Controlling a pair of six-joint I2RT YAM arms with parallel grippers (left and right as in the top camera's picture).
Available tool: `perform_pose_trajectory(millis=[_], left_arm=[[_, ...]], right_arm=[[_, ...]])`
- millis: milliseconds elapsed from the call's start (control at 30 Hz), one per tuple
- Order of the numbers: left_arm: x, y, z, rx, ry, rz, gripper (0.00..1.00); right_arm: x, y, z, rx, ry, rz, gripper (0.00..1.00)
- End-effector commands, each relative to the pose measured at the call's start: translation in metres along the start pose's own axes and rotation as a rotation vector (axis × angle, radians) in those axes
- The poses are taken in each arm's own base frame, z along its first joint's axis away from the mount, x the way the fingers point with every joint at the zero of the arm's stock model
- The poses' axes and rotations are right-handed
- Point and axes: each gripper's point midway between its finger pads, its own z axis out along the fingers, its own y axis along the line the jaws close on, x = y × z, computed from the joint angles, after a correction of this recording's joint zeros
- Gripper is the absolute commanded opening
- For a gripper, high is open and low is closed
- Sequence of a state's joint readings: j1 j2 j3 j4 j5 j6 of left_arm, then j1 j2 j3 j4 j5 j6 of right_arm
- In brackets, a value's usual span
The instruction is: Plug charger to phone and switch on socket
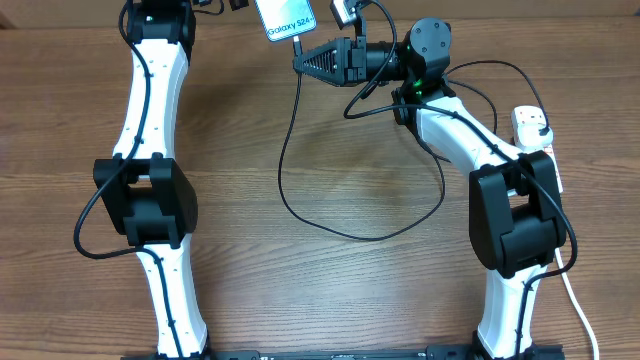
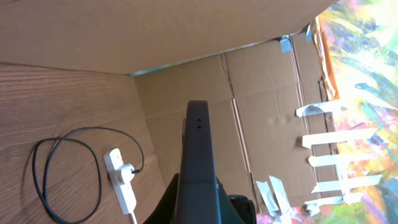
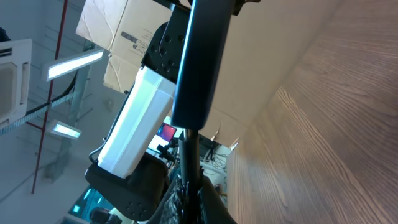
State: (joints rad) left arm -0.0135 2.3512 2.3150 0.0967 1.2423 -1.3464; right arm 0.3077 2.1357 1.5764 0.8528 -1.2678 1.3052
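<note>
The phone, with a light blue "Galaxy S24" screen, is held up at the table's far edge. My left gripper is shut on it, and the left wrist view shows the phone edge-on as a dark bar. My right gripper is shut on the connector end of the charger, right below the phone's lower edge. I cannot tell whether the tip is seated. The black cable loops across the table to a plug on the socket, a white strip at the right, also in the left wrist view.
The right arm's link covers the socket's near half. The socket's thick white cord runs to the front right. Cardboard walls stand behind the table's far edge.
</note>
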Motion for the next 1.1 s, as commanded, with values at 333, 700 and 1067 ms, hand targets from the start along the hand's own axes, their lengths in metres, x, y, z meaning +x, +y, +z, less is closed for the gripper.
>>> perform_pose_trajectory(millis=[333,700,1067], left_arm=[[0.0050,-0.0103,0.0068,0.011,0.011,0.073,0.04],[0.0064,-0.0106,0.0065,0.012,0.020,0.004,0.04],[0.0063,-0.0106,0.0062,0.012,0.020,0.010,0.04]], right_arm=[[-0.0038,0.0058,0.0001,-0.003,-0.011,-0.022,0.04],[-0.0038,0.0058,0.0001,-0.003,-0.010,-0.022,0.04],[-0.0038,0.0058,0.0001,-0.003,-0.010,-0.022,0.04]])
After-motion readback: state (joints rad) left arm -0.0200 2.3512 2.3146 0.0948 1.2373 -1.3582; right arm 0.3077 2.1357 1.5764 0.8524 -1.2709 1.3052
